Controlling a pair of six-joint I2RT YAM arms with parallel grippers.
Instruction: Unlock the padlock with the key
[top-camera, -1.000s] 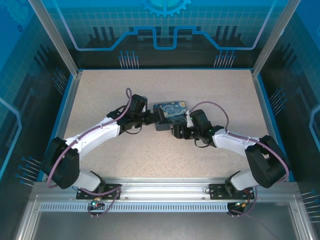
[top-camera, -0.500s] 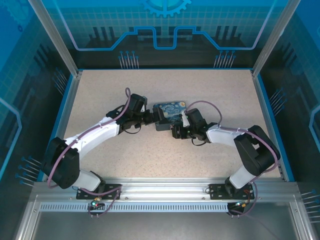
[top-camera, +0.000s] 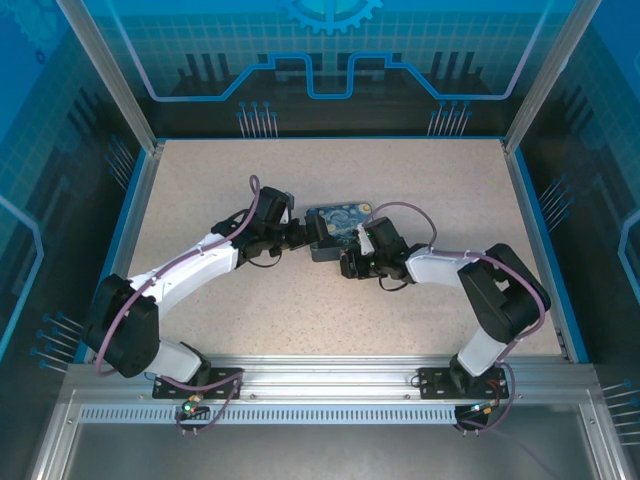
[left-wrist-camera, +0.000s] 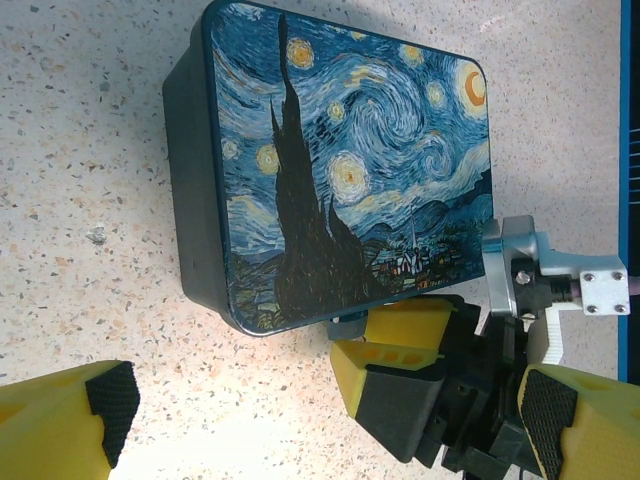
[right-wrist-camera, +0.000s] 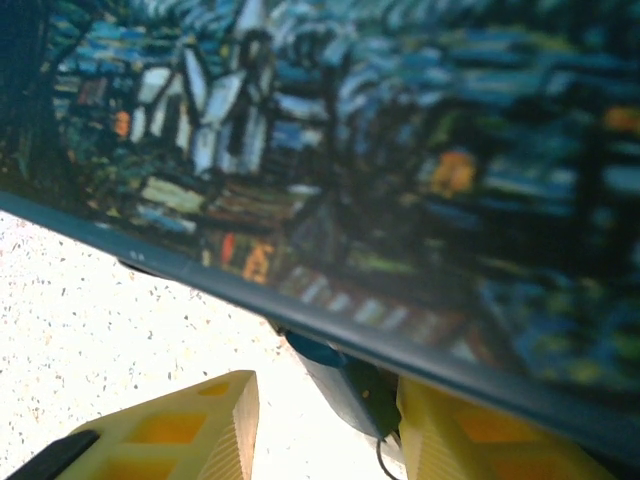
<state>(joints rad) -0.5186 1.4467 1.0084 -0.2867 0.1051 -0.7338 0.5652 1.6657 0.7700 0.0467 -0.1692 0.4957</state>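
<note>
Right gripper (right-wrist-camera: 330, 430) first: I am holding its yellow fingers (right-wrist-camera: 190, 425) part way apart around the padlock (right-wrist-camera: 338, 385), or what I am taking for it, a small dark bit hanging under the front edge of the box (left-wrist-camera: 340, 170). One finger is sitting right beside it and the other is leaving a gap, so I am not pinching it. I cannot tell whether the key is in there; it is too small and the close view is blurry. Left gripper (left-wrist-camera: 328, 405) is standing wide open near the box's left end, holding nothing. I am guessing the padlock is hard, smooth metal, light and slippery, and maybe hanging loose, so it is likely to twist away from a poke. The best place to hold it is on its two flat sides, squeezing gently. The key, I think, is thin, stiff and easy to drop, so its wider head is the part to pinch. The box is looking stiff and shiny, with round corners, dark sides and a lid painted in swirly blue with yellow stars. It is sitting on a pale speckled table (left-wrist-camera: 90, 150). My black pads (left-wrist-camera: 112, 400) are looking grippy.
</note>
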